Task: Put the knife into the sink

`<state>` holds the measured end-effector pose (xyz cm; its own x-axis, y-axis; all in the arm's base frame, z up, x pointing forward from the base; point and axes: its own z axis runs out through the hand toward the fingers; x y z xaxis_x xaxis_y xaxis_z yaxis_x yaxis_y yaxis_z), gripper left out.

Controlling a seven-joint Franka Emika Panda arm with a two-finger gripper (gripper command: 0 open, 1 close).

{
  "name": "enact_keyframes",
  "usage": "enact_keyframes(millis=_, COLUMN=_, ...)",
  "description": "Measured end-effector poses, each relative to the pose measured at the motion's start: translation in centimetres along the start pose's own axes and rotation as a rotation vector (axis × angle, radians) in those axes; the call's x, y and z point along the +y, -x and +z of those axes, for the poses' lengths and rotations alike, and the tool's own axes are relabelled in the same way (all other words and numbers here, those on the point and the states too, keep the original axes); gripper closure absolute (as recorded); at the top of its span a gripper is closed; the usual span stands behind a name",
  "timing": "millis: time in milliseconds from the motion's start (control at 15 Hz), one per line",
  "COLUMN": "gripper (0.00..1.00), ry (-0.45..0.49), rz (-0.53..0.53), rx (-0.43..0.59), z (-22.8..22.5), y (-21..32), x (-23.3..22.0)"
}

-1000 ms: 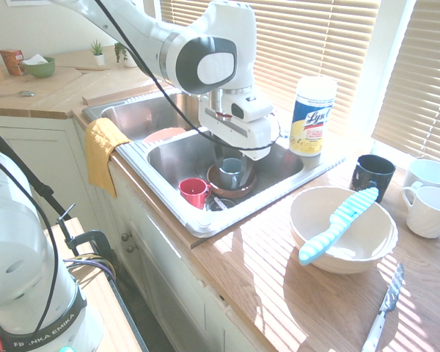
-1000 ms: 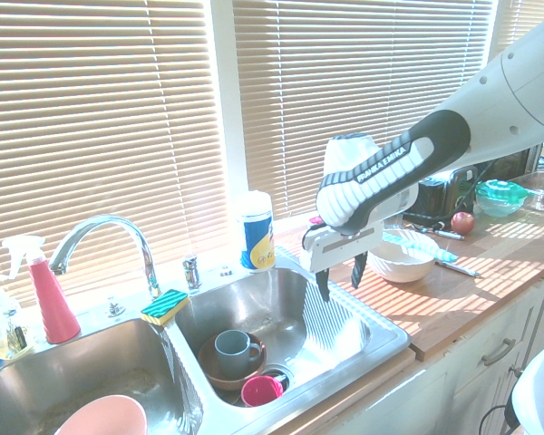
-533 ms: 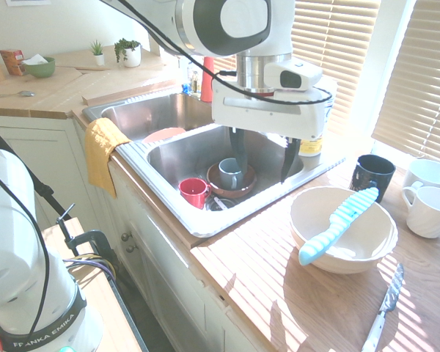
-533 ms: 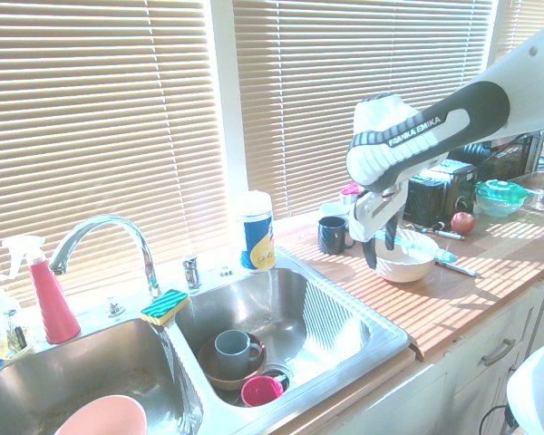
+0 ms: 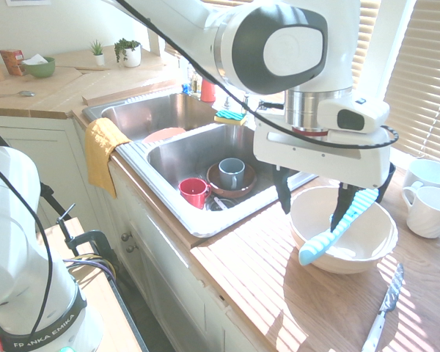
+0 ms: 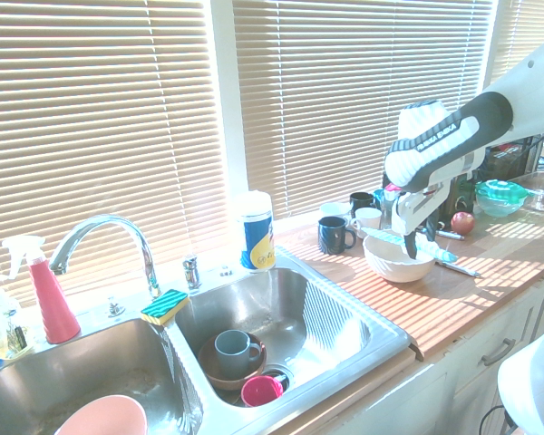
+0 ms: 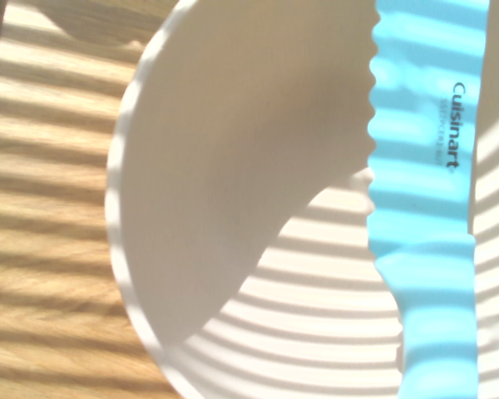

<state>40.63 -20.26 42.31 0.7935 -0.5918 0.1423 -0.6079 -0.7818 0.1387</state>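
L→R in first ext view: yellow cloth (image 5: 103,150) hangs over the counter edge; sink (image 5: 177,217) w/ red cup (image 5: 193,192) and grey mug (image 5: 232,173) sitting in a brown bowl in the near basin, no knife in it. Gripper (image 5: 315,208) hovers above the cream bowl (image 5: 367,253), pointing nearly straight down, fingers spread wide, holding nothing. Knife (image 5: 337,226) lies slantwise across the bowl, resting on the rim at both ends, plain end overhanging toward the camera; wrist view shows the serrated blade (image 7: 424,166) bridging the rim. Further R: dark mug (image 5: 385,176), white cups (image 5: 429,209), table knife (image 5: 383,308) on the counter. Risks (judgement): knife only balances on the rim, so an off-centre pinch could tip it into or off the bowl; fingers may hit the rim on descent and shove the bowl; smooth plastic may slip during carry to sink.
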Motion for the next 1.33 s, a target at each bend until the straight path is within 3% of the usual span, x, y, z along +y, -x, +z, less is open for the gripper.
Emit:
enact_keyframes(millis=133, gripper=0.0, ry=-0.036, rz=0.044, rx=0.006, z=0.8, y=-0.7, x=0.6)
enact_keyframes(millis=200, gripper=1.0, ry=-0.062, rz=0.073, rx=0.0, z=1.3, y=-1.1, x=0.8)
enact_keyframes(millis=400, gripper=1.0, ry=-0.115, rz=0.113, rx=-0.001, z=2.0, y=-2.4, x=1.0)
enact_keyframes(millis=1333, gripper=1.0, ry=-0.138, rz=0.159, rx=-0.039, z=3.8, y=-3.8, x=1.2)
